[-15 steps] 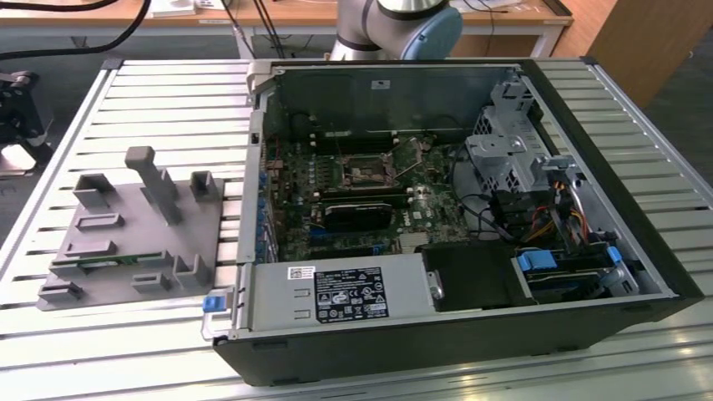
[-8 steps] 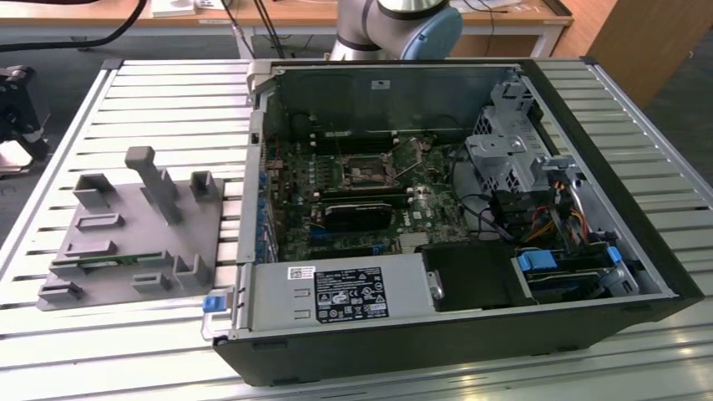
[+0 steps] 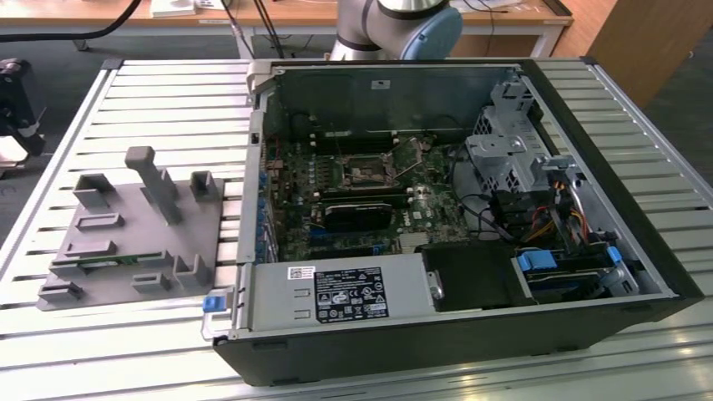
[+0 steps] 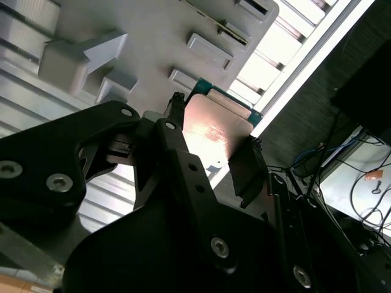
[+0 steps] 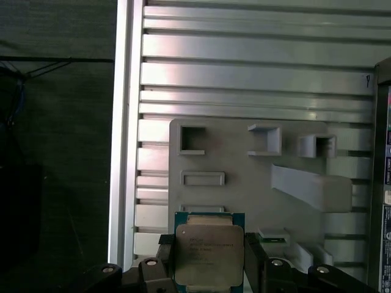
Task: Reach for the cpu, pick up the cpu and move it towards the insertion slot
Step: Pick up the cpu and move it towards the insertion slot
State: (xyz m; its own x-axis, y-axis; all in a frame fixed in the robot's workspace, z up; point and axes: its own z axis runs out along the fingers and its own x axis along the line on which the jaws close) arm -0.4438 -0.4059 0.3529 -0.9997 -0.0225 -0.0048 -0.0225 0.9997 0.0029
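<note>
First wrist view: my hand [image 5: 209,264] grips the cpu [image 5: 209,250] by its edges above the grey fixture [image 5: 244,183]; I'd keep it level, carrying gently toward the insertion slot [image 3: 366,171].

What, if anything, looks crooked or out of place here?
Nothing stands out. The small square silvery chip sits straight between the fingers of the black gripper, with the grey plastic fixture behind it. In the open computer case, the square metal-framed socket shows nothing askew.
</note>
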